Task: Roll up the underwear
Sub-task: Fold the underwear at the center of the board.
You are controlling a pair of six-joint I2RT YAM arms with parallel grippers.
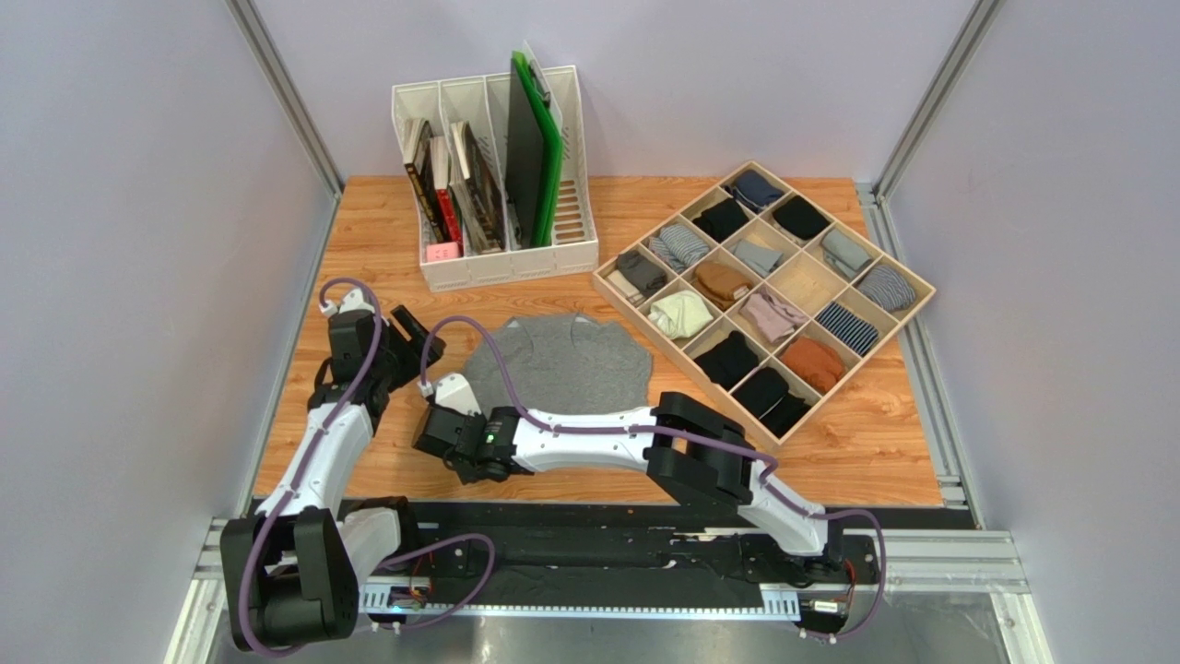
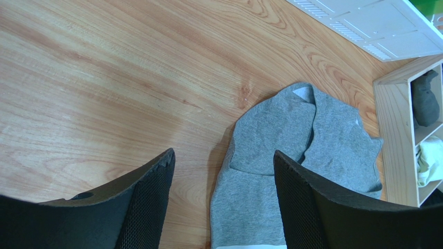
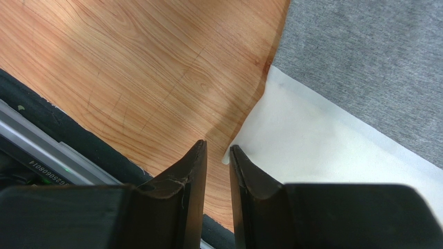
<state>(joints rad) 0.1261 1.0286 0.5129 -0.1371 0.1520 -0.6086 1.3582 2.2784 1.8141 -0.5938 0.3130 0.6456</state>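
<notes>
Grey heather knit, soft and matte, w/ wide smooth white waistband: underwear, spread flat on wood-grain table, centre-left, betw. white slotted file rack and arm bases, near wooden grid tray of rolled bundles. Rumpled at far end in left wrist view, one flap folded over, small white tag showing; waistband at near end. Wide-spread left gripper hovering above garment's left edge; black fingers w/ mesh-textured pads, chipped tip on left one; left finger over bare wood, right finger over grey knit. Low at near-left waistband corner, right gripper: black wedge-shaped fingers nearly together, thin slit betw. tips, corner of white band right at tips; can't tell if cloth pinched or not. Black rail along table's near edge in right wrist view.
</notes>
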